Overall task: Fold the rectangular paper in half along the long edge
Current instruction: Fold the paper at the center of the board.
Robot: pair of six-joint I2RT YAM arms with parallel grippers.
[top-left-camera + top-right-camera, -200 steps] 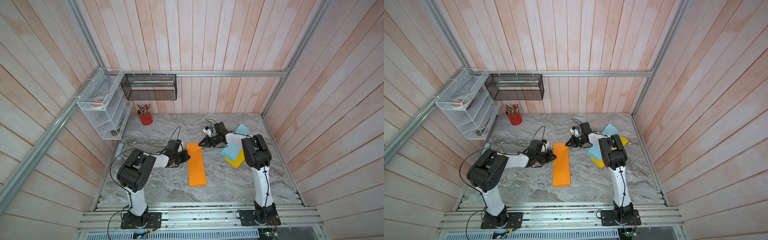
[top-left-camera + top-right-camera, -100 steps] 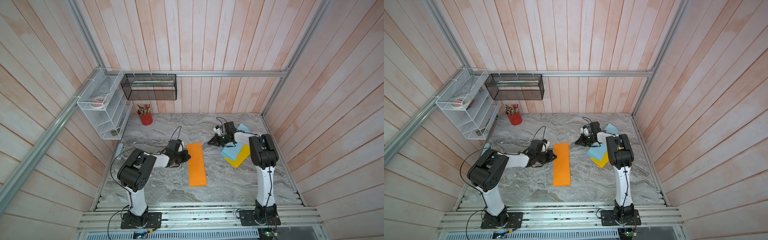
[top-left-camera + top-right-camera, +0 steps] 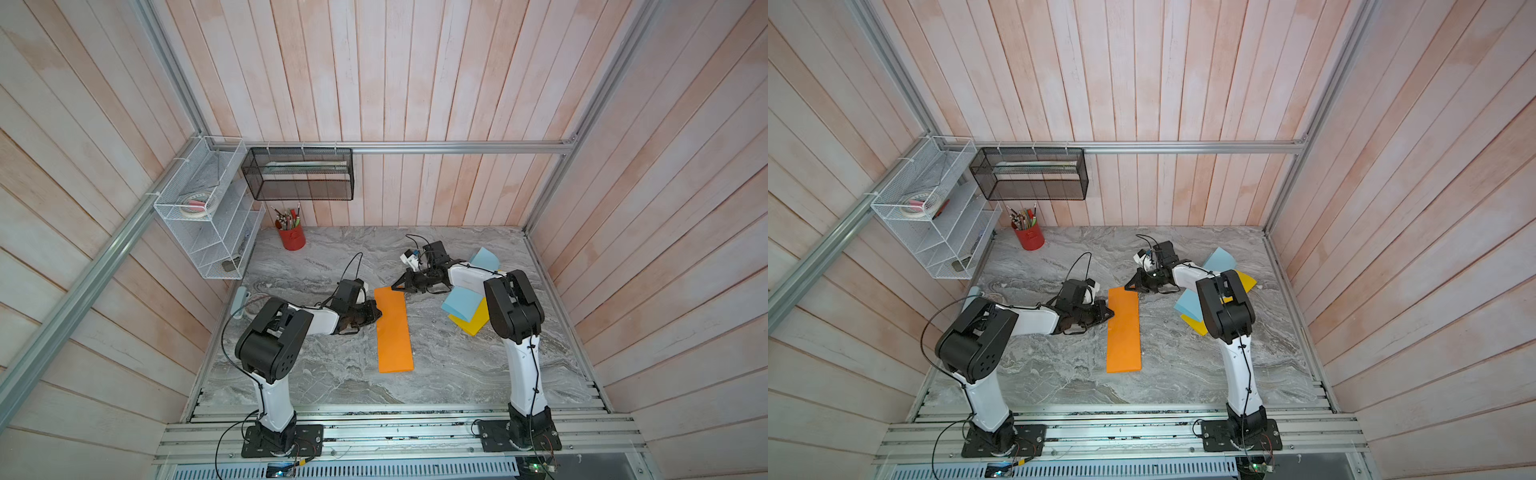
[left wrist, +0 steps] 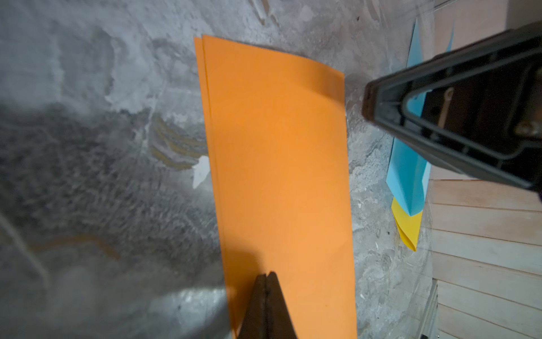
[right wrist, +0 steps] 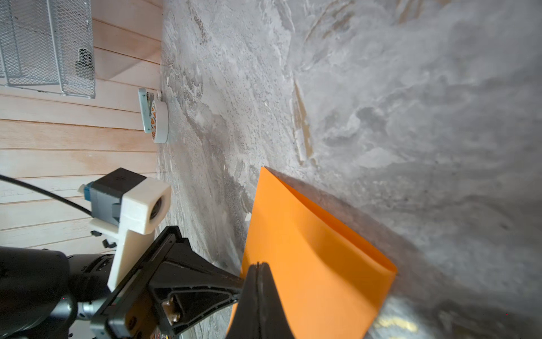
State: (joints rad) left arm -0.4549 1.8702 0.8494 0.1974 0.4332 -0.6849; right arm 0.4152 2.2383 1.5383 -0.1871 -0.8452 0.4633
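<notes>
Orange paper (image 3: pixel 392 328): folded to a narrow strip near the middle of the bench (image 3: pixel 316 374), long sides running front to back; the left wrist view (image 4: pixel 278 176) shows two layers, edges slightly offset.
Paper's far end: bowed up a little off the bench in the right wrist view (image 5: pixel 308 264).
Left gripper (image 3: pixel 377 313): fingers closed together, tip at the strip's left long edge near its far end; pressing or just above, I cannot tell (image 4: pixel 266 277).
Right gripper (image 3: pixel 394 286): fingers closed together, tip at the strip's far short edge (image 5: pixel 258 265).
Blue sheets (image 3: pixel 459 303): near the right edge, overlapping a yellow sheet (image 3: pixel 471 322).
Red pencil cup (image 3: pixel 292 239): back left corner.
</notes>
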